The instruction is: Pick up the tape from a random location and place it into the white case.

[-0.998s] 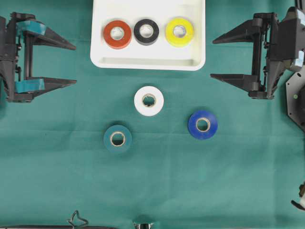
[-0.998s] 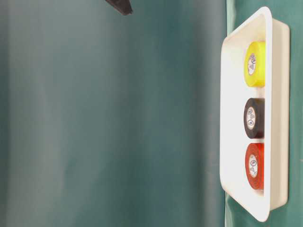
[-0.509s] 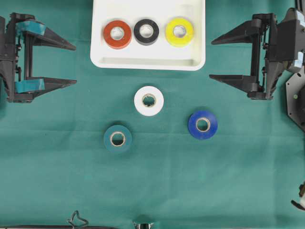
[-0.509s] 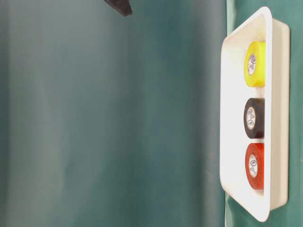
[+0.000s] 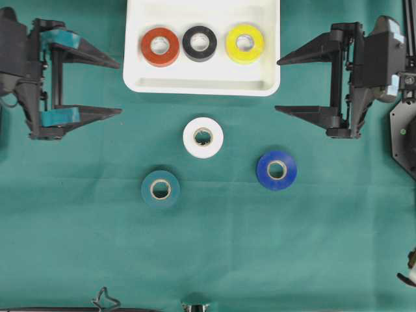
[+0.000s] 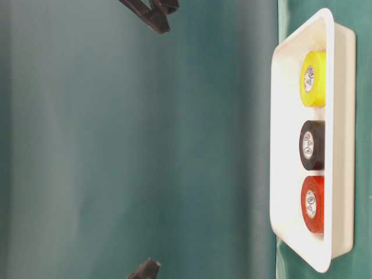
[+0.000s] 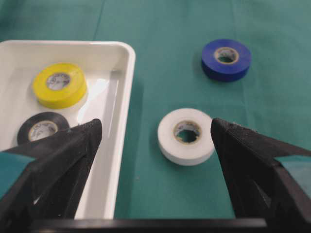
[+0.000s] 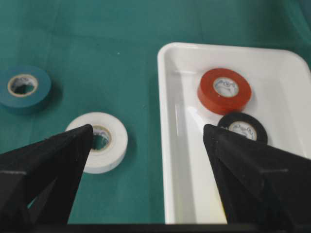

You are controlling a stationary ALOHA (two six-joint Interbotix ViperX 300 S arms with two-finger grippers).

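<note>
Three tape rolls lie flat on the green cloth: a white tape roll [image 5: 203,137] [image 7: 186,135] [image 8: 101,141], a teal one [image 5: 160,188] [image 8: 24,88] and a blue one [image 5: 277,169] [image 7: 226,59]. The white case [image 5: 201,83] [image 6: 285,145] [image 7: 121,97] [image 8: 175,145] at the top middle holds a red roll [image 5: 160,46], a black roll [image 5: 199,43] and a yellow roll [image 5: 244,43]. My left gripper [image 5: 119,88] [image 7: 155,128] stands open and empty left of the case. My right gripper [image 5: 278,85] [image 8: 146,133] stands open and empty right of it.
Green cloth covers the table. The right arm's base [image 5: 404,133] stands at the right edge. A small metal clip [image 5: 106,299] lies at the front edge.
Both grippers have moved inward toward the case, the left one rightward and the right one leftward. Their jaws stay open. No tape roll has moved.
</note>
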